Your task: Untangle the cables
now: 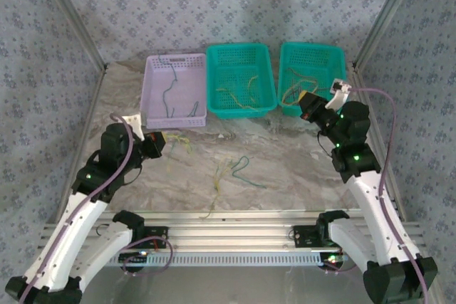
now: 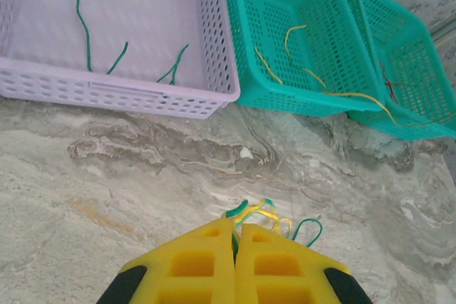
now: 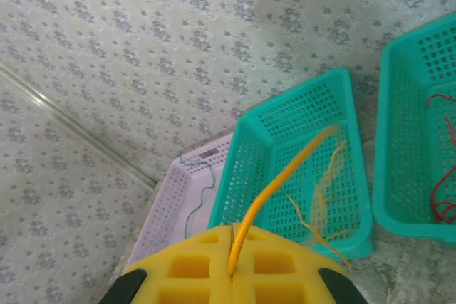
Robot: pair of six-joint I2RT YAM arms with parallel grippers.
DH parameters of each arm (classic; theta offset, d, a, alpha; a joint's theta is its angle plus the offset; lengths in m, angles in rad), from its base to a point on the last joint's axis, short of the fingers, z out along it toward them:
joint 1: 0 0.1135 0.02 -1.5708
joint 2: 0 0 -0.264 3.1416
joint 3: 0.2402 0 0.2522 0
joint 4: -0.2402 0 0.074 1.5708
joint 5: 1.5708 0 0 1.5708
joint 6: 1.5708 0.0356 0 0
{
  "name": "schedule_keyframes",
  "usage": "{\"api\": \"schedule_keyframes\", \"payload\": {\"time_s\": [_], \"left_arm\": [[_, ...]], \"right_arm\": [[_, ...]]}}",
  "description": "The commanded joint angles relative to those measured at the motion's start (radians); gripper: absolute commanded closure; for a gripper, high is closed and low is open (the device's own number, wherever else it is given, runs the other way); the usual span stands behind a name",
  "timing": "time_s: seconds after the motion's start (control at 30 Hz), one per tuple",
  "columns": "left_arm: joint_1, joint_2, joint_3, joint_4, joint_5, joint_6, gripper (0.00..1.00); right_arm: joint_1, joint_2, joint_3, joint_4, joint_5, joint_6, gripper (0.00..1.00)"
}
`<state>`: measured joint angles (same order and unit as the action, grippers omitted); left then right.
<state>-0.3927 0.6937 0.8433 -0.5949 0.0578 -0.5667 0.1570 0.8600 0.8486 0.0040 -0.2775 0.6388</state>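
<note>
Top view: the left gripper (image 1: 162, 144) sits closed near the lavender basket (image 1: 151, 83), and the right gripper (image 1: 308, 107) is at the right teal basket (image 1: 313, 45). Tangled cables (image 1: 229, 173) lie between the arms.

Left wrist: the pads clamp a green-and-yellow knot (image 2: 258, 211). A careless pull could tighten it.

Right wrist: the pads pinch one orange cable (image 3: 281, 176). It's thin and could slip free.

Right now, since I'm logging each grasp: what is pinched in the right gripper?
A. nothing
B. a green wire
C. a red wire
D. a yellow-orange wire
D: in the right wrist view, a yellow-orange wire runs up and out from between the shut fingers of the right gripper.
</note>
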Motion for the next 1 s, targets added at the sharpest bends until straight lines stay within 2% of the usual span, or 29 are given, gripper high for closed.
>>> {"api": "schedule_keyframes", "payload": {"time_s": [0.0, 0.1, 0.33, 0.57, 0.67, 0.83, 0.97], "left_arm": [[0.002, 0.016, -0.007, 0.037, 0.008, -0.026, 1.00], [-0.024, 0.052, -0.032, 0.103, 0.025, -0.059, 1.00], [-0.149, 0.129, -0.031, 0.143, -0.092, -0.048, 1.00], [-0.243, 0.203, -0.028, 0.197, -0.172, -0.042, 1.00], [-0.265, 0.228, -0.017, 0.215, -0.184, -0.039, 1.00], [-0.306, 0.269, -0.010, 0.255, -0.183, -0.042, 1.00], [-0.352, 0.308, -0.004, 0.273, -0.200, -0.042, 1.00]], "right_arm": [[0.020, 0.023, 0.079, 0.021, -0.092, 0.012, 1.00], [0.065, 0.055, 0.154, -0.003, -0.133, -0.029, 1.00], [0.155, 0.210, 0.437, -0.123, -0.151, -0.165, 1.00], [0.157, 0.535, 0.738, -0.182, -0.266, -0.196, 1.00], [0.155, 0.670, 0.860, -0.238, -0.249, -0.222, 1.00], [0.136, 0.934, 1.035, -0.284, -0.322, -0.159, 1.00], [0.152, 1.102, 1.138, -0.373, -0.303, -0.153, 1.00]]}}
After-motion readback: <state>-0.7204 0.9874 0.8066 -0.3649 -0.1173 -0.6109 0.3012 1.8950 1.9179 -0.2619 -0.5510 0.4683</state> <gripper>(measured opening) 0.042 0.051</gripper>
